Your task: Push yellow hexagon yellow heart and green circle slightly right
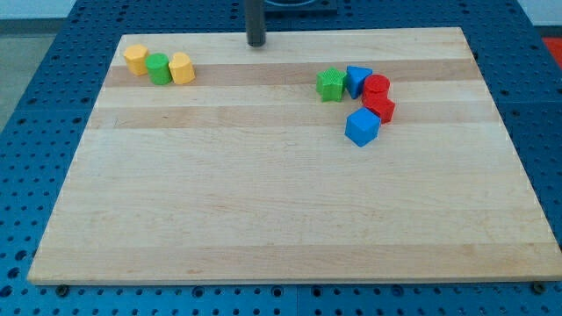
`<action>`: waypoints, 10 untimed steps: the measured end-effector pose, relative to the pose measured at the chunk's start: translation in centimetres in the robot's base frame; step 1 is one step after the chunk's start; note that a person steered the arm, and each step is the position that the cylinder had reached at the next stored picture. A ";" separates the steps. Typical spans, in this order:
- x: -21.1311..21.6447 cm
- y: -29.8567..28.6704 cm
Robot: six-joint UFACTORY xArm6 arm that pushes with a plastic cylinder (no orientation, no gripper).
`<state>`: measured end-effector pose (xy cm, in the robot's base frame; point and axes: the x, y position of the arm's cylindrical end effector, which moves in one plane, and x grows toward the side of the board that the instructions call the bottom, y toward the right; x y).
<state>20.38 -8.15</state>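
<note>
Three blocks stand in a touching row at the view's top left: a yellow hexagon [135,59], a green circle [159,68] and a yellow heart [182,68]. My tip [255,42] rests on the board near the top edge, to the right of this row and clear of it, about a block-row's length from the yellow heart. It touches no block.
A cluster sits right of centre near the top: a green star-like block [331,84], a blue triangle [357,80], two red blocks [376,87] [380,108] and a blue cube [362,127]. The wooden board [263,202] lies on a blue perforated table.
</note>
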 end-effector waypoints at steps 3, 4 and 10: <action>-1.2 -5.1; -1.1 -5.0; -0.9 -20.7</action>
<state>19.52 -28.90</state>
